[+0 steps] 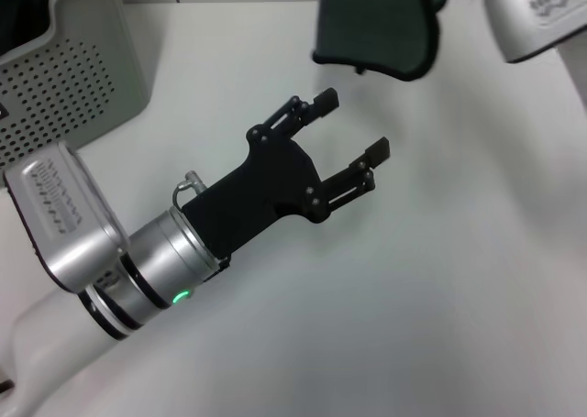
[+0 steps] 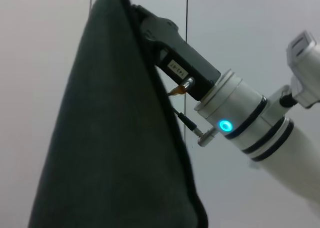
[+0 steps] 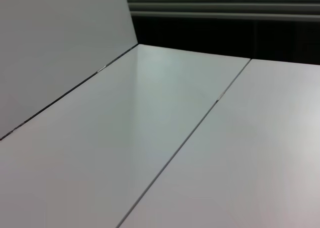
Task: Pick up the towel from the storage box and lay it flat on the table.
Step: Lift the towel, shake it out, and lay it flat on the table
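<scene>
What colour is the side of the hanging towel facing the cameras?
Dark green, with black edging. The towel shows it best in the left wrist view, hanging from the right gripper.

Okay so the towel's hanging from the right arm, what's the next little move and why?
Probably bring the open left hand up to the towel's free lower edge and pinch a corner. The right hand holds it by the top, so it dangles folded above the table, already out of the box. A second grip would let the arms spread it flat.
</scene>
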Motion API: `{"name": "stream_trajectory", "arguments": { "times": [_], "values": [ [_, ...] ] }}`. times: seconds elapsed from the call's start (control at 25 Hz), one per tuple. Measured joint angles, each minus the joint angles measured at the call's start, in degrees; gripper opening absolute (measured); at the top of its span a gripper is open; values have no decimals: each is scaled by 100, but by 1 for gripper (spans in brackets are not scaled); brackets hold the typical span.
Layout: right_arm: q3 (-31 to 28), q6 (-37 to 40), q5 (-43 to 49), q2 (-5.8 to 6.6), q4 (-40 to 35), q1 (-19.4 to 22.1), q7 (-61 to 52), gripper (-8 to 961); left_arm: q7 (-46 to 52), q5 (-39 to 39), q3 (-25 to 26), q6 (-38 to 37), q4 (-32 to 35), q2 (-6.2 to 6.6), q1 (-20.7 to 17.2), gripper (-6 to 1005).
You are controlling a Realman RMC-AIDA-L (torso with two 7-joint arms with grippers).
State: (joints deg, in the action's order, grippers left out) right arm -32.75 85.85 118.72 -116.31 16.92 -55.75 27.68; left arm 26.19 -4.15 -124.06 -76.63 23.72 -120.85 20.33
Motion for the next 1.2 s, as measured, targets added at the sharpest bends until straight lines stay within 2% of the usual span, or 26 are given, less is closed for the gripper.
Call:
{"name": "stream_trajectory", "arguments": {
  "times": [0.16,0.4,0.6,0.92,1.08,1.2],
  "values": [
    [-93,-444,12,-1,433,-26,438,14,-882,671,-377,256,181,0,-92,801],
    [-357,-1016,9,1,775,-133,654,14,-2274,2071,-1131,612,382,0,21,800],
    [-396,-1155,-30,3,821,-228,659,14,-2877,2886,-1444,773,491,0,118,801],
    [-582,-1429,-36,4,971,-264,653,14,-3624,3703,-1916,796,580,0,306,800],
    [-726,-1600,-44,4,1032,-306,653,14,-4024,3781,-2193,840,636,0,435,800],
    [-857,-1796,-43,4,1082,-348,619,15,-4164,3782,-2214,894,647,0,480,801]
  ]
}}
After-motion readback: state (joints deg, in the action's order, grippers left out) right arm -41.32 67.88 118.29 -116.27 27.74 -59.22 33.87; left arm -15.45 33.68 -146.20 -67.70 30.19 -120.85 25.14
